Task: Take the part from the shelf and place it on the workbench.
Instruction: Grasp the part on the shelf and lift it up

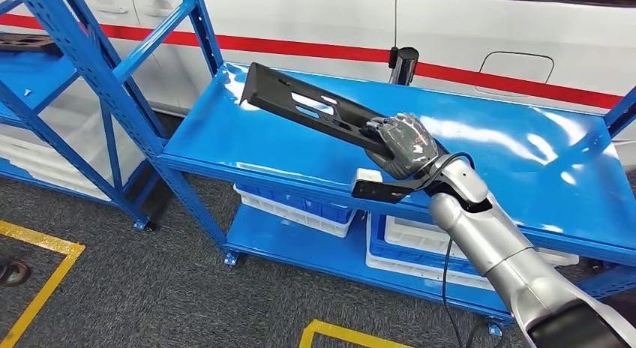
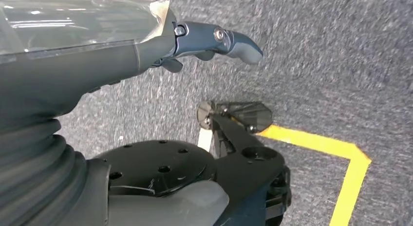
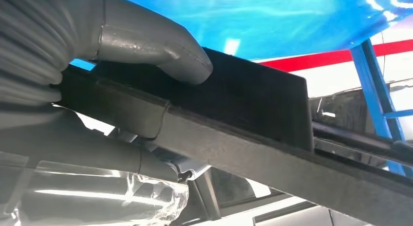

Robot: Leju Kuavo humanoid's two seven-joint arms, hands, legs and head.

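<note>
Gripping the long black part (image 1: 311, 108) by its near end, the right hand (image 1: 403, 145) showed in the head view with fingers wrapped round it; the part stuck out toward 10 o'clock, tilted, its far end raised above the blue shelf top (image 1: 510, 160) and apparently not resting on it, though contact at the near end could not be told. Risk judged: a long part held at one end means heavy leverage, so it could twist or slip in the grasp. The blue upright post (image 1: 112, 93) stood at 9 o'clock of the part's tip, so a wide swing could clip it. White and blue bins (image 1: 300, 209) sat on the lower shelf at 6 o'clock of the part, shielded by the shelf top if it dropped. No workbench was visible, so the carry looked mostly ahead. In the left wrist view the left hand (image 2: 214, 41) hung over grey carpet (image 2: 331, 55) with a yellow floor line (image 2: 341, 148) at 4 o'clock; fingers were loosely extended and held nothing, so no second hand was backing the load. In the right wrist view the thumb (image 3: 160, 46) pressed on the part's flat face, with fingers beneath; the grip sat near the edge, so sliding out seemed the main hazard.
</note>
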